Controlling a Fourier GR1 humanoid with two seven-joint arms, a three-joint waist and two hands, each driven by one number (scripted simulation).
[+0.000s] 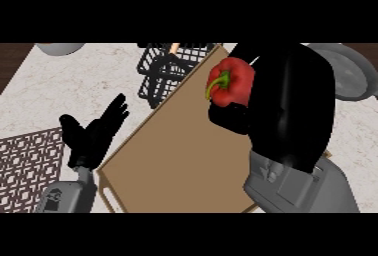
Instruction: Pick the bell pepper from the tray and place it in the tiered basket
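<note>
- The glossy red bell pepper (235, 80), its curved green stem (215, 86) turned toward the view's left, is up off the flat brown wooden tray (184, 165). It is held over the tray's far corner, just beside the black wire tiered basket (168, 65).
- It looks light and hollow, with stiff walls and a smooth, rather slippery skin, and a hard squeeze could bruise or split it. The broad lobed body is the place to hold it, round its widest part. The stem is thin and would make a poor handle.
- The black right hand (288, 100) is curled round the pepper from the right and from beneath, hiding its far side. How much of the body it encloses cannot be told.
- The basket's wire rim looks narrow next to the pepper, so it probably needs lowering in from above rather than pushing in sideways.
- The black left hand (96, 132) rests open, fingers up, by the tray's left edge, over the pale marbled desk (88, 75).
- A lattice-patterned mat (26, 165) lies at the desk's left, and a grey round plate (351, 70) sits at the far right.
</note>
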